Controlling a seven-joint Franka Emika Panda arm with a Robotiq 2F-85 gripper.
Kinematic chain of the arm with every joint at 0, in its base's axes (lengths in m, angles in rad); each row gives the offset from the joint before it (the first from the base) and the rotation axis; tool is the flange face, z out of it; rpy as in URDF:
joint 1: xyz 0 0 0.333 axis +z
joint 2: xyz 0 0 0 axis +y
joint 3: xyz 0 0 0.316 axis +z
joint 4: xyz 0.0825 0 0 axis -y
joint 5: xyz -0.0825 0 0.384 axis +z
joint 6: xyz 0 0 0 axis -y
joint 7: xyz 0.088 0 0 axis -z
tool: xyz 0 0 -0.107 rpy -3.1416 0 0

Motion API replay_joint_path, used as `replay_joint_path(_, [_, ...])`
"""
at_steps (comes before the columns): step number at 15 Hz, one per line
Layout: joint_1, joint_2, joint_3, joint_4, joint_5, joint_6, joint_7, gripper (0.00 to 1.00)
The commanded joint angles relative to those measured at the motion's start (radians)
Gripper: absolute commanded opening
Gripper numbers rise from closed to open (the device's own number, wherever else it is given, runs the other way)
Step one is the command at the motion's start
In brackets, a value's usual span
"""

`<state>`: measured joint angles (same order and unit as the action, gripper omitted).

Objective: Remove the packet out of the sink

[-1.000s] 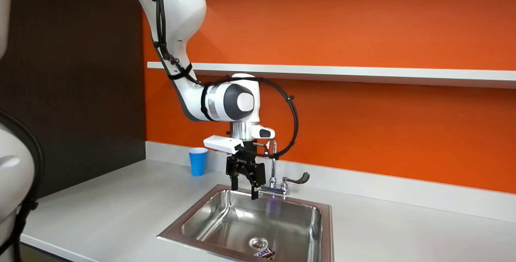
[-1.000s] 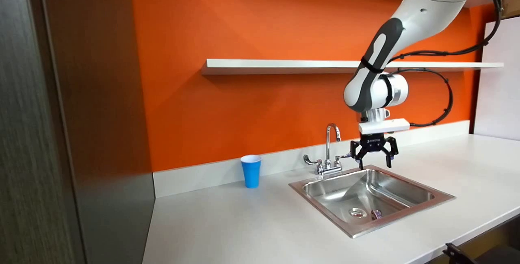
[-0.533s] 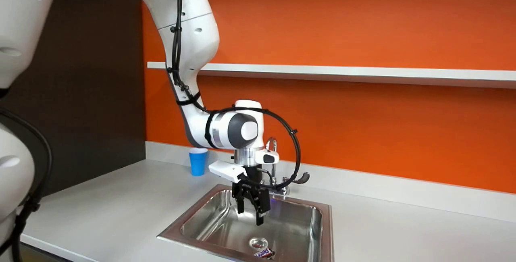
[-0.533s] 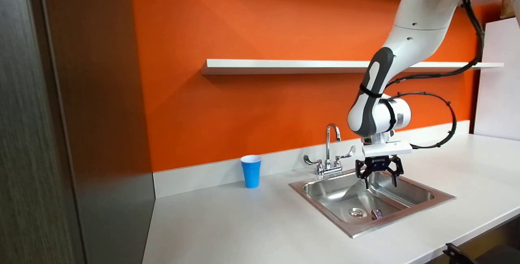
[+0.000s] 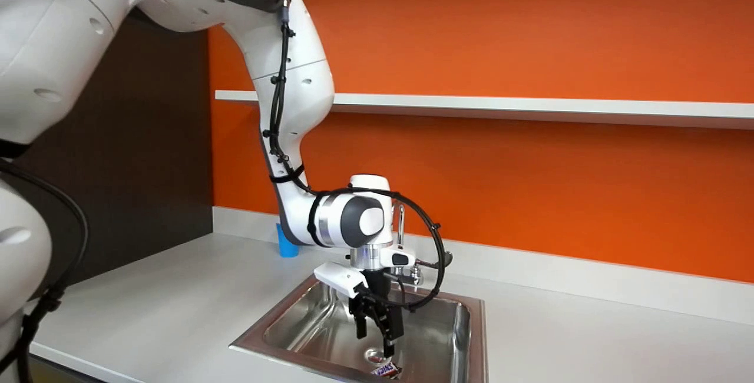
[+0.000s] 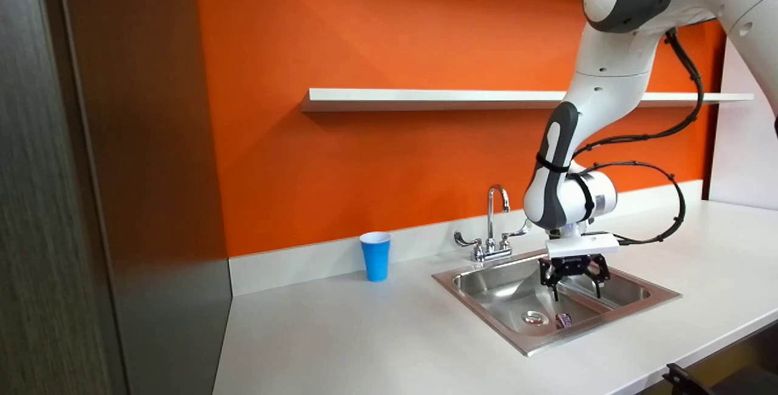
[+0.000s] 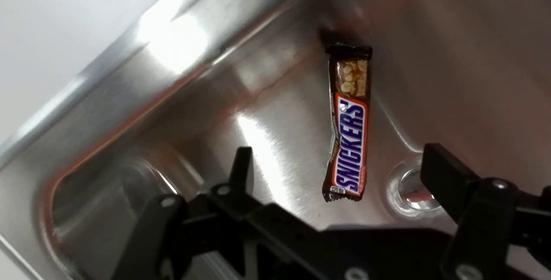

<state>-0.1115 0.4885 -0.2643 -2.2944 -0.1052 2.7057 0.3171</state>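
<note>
The packet is a Snickers bar in a brown wrapper with a red-edged white and blue label. It lies flat on the sink floor by the drain in both exterior views (image 5: 386, 370) (image 6: 564, 321) and upright in the wrist picture (image 7: 351, 138). The sink is a steel basin with a broad rim (image 5: 477, 336) (image 6: 535, 344); the wrist view shows its floor (image 7: 284, 112). My gripper (image 5: 375, 344) (image 6: 577, 296) points down over the basin, above the packet and apart from it. In the wrist view its fingers (image 7: 338, 159) are wide open, with the packet's near end between them in the picture.
The chrome faucet (image 6: 491, 225) stands at the sink's back edge. A blue cup (image 6: 376, 258) is on the counter by the back wall, partly behind the arm in an exterior view (image 5: 287, 246). A white shelf (image 6: 425, 100) runs along the orange wall. The drain (image 7: 413, 189) is beside the packet.
My gripper has come down from above the sink's back edge to low over the basin, closer to the packet. The fingers stay open. The packet and cup have not moved.
</note>
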Motion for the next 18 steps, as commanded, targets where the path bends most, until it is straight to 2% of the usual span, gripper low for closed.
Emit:
replay_joint_path(1, [0.015,0.078,-0.016,0.051,0.031,0.024,0.02,1.0])
replay_joint_path(4, [0.012,0.116,-0.016,0.078,0.058,0.026,0.014,1.0])
replay_joint_path(5, [0.013,0.09,-0.017,0.048,0.054,0.021,-0.012,1.0])
replay_joint_path(18, [0.009,0.112,-0.013,0.066,0.062,0.017,-0.014,1.0])
